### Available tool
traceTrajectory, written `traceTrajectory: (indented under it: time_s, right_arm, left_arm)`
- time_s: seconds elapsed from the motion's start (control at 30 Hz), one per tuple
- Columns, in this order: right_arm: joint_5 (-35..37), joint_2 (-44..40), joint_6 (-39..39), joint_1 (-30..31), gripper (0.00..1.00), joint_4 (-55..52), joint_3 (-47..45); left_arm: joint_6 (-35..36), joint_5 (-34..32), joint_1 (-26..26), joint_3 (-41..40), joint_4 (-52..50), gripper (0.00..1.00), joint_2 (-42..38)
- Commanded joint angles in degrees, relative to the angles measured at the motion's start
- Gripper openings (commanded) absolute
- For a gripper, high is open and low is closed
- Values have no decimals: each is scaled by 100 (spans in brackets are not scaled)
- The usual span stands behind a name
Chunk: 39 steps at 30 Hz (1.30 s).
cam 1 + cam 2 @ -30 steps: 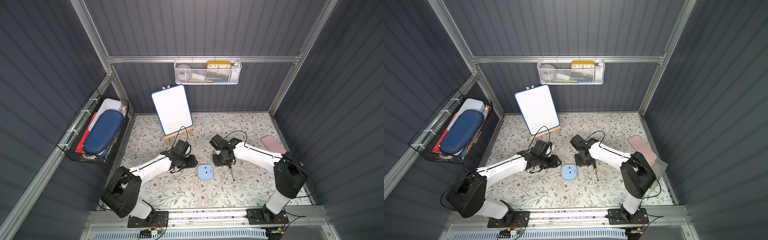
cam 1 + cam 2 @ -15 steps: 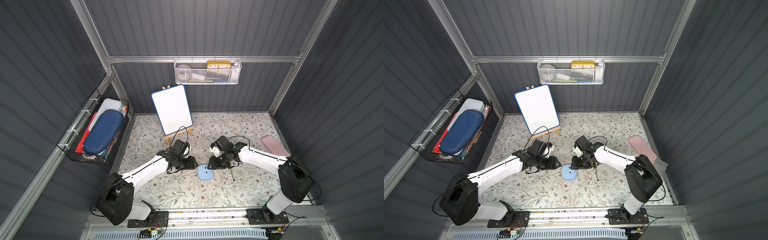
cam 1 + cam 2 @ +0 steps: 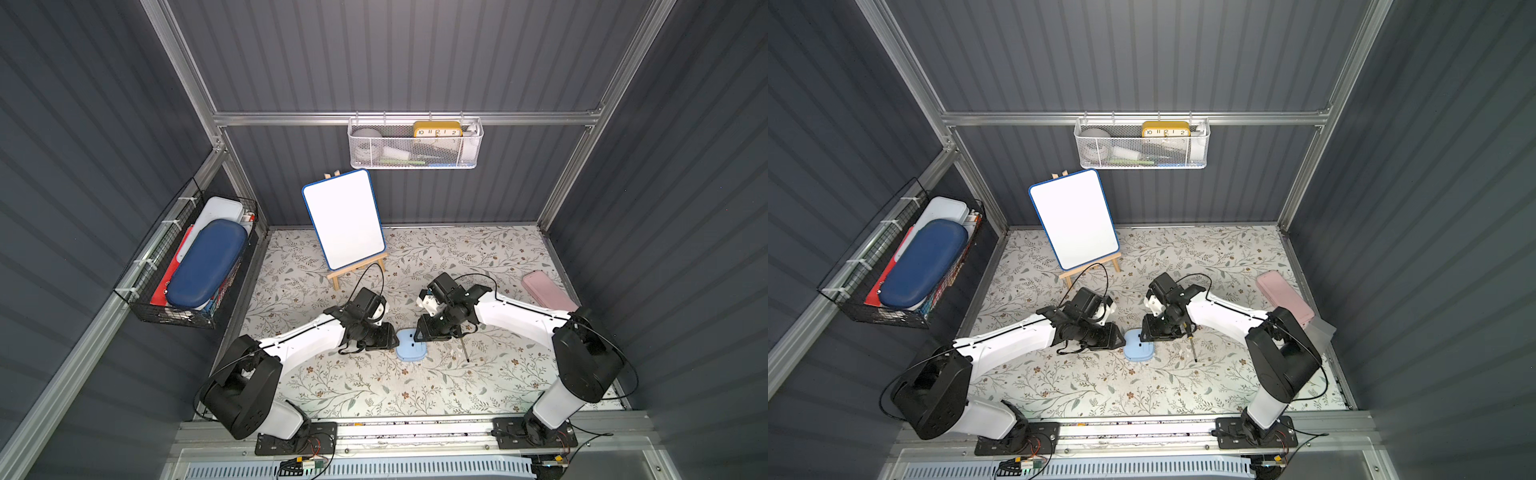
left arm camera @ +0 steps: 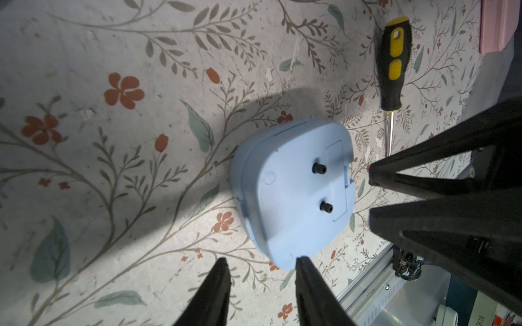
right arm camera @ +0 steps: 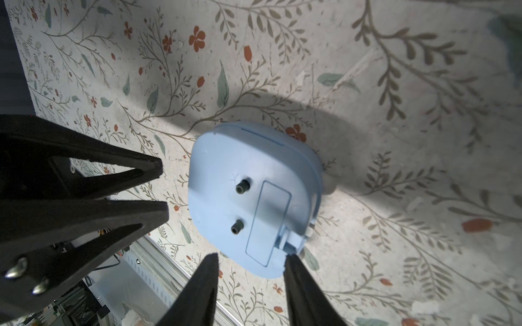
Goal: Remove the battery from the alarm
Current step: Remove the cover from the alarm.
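Observation:
The alarm lies face down on the floral table, its plain light-blue back up. Two black knobs and a closed slot cover show on that back. The battery is hidden. My left gripper is low at the alarm's left side and open. One of its fingertips is at the alarm's edge. My right gripper is at the back-right corner of the alarm, open, with that corner just off its tips. Neither gripper holds anything.
A black-and-yellow screwdriver lies just right of the alarm. A whiteboard on an easel stands behind the left arm. A pink case lies at the right edge. Wire baskets hang on the back wall and left wall.
Both grippers have moved a little beside the alarm: the left came toward me at its left side, the right came slightly left and toward me at its back-right corner. The alarm and screwdriver have not moved.

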Motion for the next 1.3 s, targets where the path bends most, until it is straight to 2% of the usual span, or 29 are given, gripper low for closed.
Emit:
traceTrajectory:
  time_s: [0.0, 0.33, 1.27]
  right_arm:
    - [10, 85, -98, -16, 43, -197, -20]
    - [368, 146, 215, 90, 42, -284, 60]
    - [305, 298, 254, 186, 41, -115, 172]
  left_arm:
    - [64, 15, 1, 110, 77, 43, 124]
    - [80, 63, -4, 169, 247, 43, 389]
    - [57, 68, -3, -95, 504, 40, 593]
